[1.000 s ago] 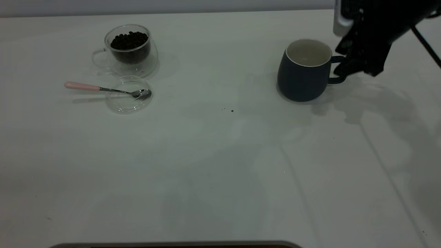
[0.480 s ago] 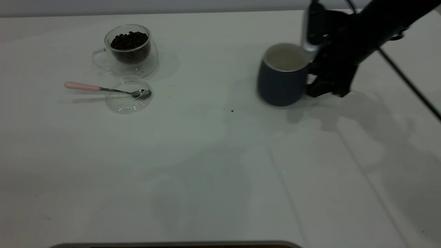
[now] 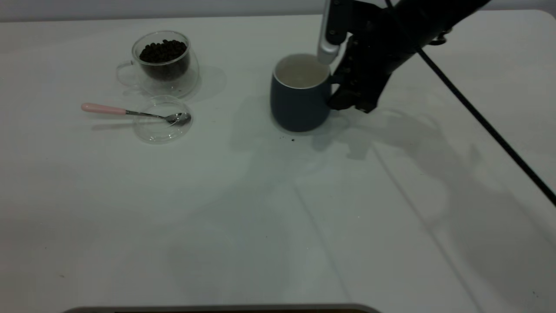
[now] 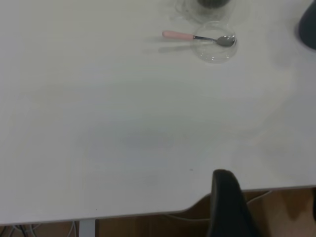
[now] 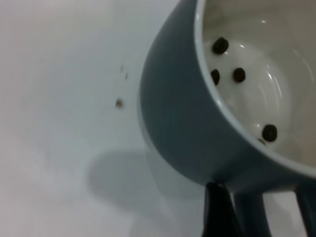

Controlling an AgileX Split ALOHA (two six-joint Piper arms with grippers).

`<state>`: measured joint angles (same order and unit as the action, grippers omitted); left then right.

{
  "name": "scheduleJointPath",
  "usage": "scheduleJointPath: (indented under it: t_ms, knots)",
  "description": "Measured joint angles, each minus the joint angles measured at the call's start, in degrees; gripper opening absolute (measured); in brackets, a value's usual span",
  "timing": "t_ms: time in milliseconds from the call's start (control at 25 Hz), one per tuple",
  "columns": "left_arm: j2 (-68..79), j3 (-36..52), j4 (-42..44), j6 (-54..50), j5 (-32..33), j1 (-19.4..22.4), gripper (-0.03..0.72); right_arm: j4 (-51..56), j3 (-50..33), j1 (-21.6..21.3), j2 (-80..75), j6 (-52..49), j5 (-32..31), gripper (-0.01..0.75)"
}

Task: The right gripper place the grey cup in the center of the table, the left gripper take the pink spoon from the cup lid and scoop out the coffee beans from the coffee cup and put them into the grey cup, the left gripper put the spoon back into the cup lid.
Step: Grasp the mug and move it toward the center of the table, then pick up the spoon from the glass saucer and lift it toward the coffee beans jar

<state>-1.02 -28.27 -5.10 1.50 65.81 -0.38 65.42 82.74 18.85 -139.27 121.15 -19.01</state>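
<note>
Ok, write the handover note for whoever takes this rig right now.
Right gripper: shut on the handle of the grey cup, mid-table, a few beans already inside.
Left gripper: parked off the table's near edge, idle.
Pink spoon: bowl in the cup lid, handle over the rim.
Coffee cup: full, behind the lid.
Left: release cup, scoop beans, return spoon.

We see a pale grey wall [image 3: 173, 8] behind the white bench [image 3: 260, 217], and wooden floor [image 4: 286, 207] below its edge.
</note>
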Motion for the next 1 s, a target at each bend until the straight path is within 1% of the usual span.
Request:
scheduleJointPath:
  t_ms: [320, 520, 640, 680, 760, 840, 920, 1000]
  knots:
    - [0.0, 0.0, 0.02, 0.0, 0.0, 0.0, 0.465, 1.08, -0.28, 0.45, -0.09, 0.0, 0.44, 0.484]
    - [0.0, 0.0, 0.02, 0.0, 0.0, 0.0, 0.465, 0.32, -5.28, -1.3, 7.52, -0.8, 2.93, 0.484]
    - [0.0, 0.0, 0.02, 0.0, 0.0, 0.0, 0.465, 0.37, -9.41, -2.99, 13.61, -3.97, 3.95, 0.483]
    - [0.0, 0.0, 0.02, 0.0, 0.0, 0.0, 0.465, 0.62, -11.36, -3.31, 15.29, -6.85, 4.47, 0.483]
    - [0.0, 0.0, 0.02, 0.0, 0.0, 0.0, 0.465, 2.06, -16.1, -3.37, 20.04, -16.34, 5.34, 0.483]
    - [0.0, 0.0, 0.02, 0.0, 0.0, 0.0, 0.465, 3.64, -21.05, -3.37, 25.69, -32.4, 5.04, 0.483]
    - [0.0, 0.0, 0.02, 0.0, 0.0, 0.0, 0.465, 2.53, -26.38, -3.39, 33.1, -48.27, 2.61, 0.483]
    - [0.0, 0.0, 0.02, 0.0, 0.0, 0.0, 0.465, -3.32, -31.75, -3.39, 39.93, -62.68, -2.56, 0.483]
